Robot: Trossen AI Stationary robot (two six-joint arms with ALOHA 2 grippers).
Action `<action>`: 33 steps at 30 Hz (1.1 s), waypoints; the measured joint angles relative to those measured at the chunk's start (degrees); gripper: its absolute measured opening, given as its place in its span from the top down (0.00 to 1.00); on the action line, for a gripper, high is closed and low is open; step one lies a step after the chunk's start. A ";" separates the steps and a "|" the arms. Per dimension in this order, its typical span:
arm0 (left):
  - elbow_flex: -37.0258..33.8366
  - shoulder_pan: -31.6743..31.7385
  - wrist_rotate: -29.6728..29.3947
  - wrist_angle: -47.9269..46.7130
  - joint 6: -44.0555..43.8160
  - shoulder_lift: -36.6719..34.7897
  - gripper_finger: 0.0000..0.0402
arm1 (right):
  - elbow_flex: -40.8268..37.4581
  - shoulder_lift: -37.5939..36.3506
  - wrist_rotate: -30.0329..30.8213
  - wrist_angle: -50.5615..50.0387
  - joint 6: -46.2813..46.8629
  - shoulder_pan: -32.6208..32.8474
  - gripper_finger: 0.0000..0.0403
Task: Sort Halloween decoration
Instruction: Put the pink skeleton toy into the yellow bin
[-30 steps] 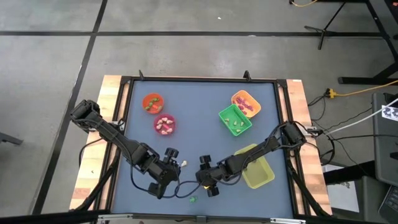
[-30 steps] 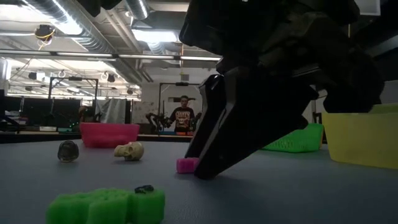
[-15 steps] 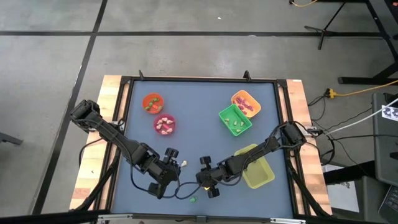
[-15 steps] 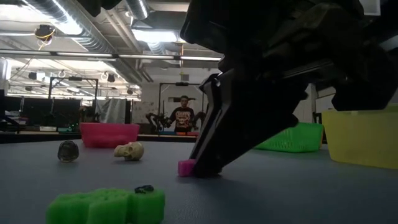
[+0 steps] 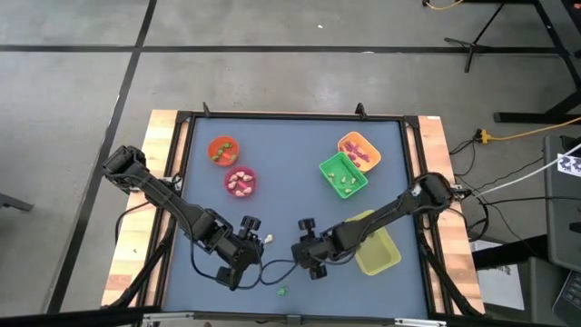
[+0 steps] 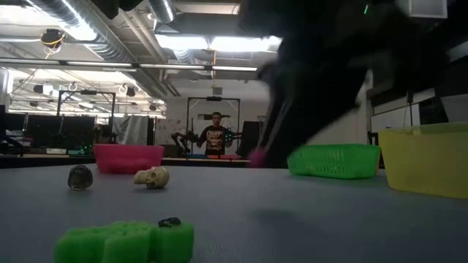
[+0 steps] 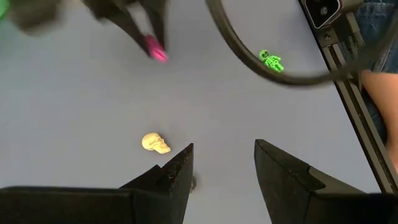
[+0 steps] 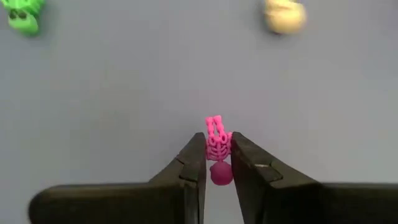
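A tiny pink skeleton [image 8: 216, 134] sits between the fingers of my right gripper [image 8: 217, 148], lifted off the mat near the table's near edge [image 5: 298, 257]. A cream skull [image 7: 155, 143], a small dark trinket [image 6: 80, 177] and a green skeleton [image 7: 271, 60] lie on the mat. My left gripper [image 7: 224, 152] stands open just short of the skull, above the mat and touching nothing. An orange cup [image 5: 221, 149] and a pink cup [image 5: 241, 182] stand at the far left and hold sorted trinkets. My right gripper pinches the pink skeleton's rib part [image 8: 217, 144] between its two fingertips. The round head [image 8: 219, 174] lies back between the fingers and the legs [image 8: 213, 123] stick out past the tips. The fingers slant down from the table's right. The skeleton hangs clear of the mat.
An orange tray [image 5: 359, 150] and a green tray [image 5: 343, 174] with trinkets stand at the far right. A yellow tray [image 5: 377, 247] lies under the right arm. A black cable [image 7: 261, 68] loops over the mat near the green skeleton. A person stands far behind the table [image 6: 216, 135].
My right gripper has shut on the pink skeleton, which lay on the mat, and has risen with it, tipping a little and drawing back toward the table's right. The skeleton is now lifted clear of the mat. The other trinkets have stayed where they were.
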 joint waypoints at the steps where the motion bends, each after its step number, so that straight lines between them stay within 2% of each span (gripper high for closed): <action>1: 0.00 -0.01 0.00 0.05 0.00 0.00 0.62 | 0.25 -1.30 1.10 -2.52 -0.03 0.00 0.85; 6: 0.00 -0.01 0.00 0.15 0.01 0.00 0.62 | 0.84 -7.46 7.11 -13.18 -0.34 -0.36 0.85; 10: 0.00 -0.01 0.00 0.29 0.02 0.00 0.62 | 0.84 -12.59 14.39 -22.85 -0.09 -2.28 0.85; 14: -0.01 0.01 0.00 0.42 0.02 0.00 0.62 | 0.87 -16.38 20.77 -32.24 0.26 -6.06 0.85; 18: -0.01 0.01 0.00 0.66 0.02 0.00 0.62 | 0.87 -19.23 24.02 -39.71 0.46 -12.18 0.85; 26: -0.02 0.01 0.00 0.79 0.02 0.00 0.62 | 0.13 -19.98 24.17 -47.53 -2.84 -28.44 0.85; 33: 0.00 0.01 0.00 0.83 0.02 0.00 0.62 | -2.15 -19.92 16.69 -47.10 -4.13 -41.20 0.85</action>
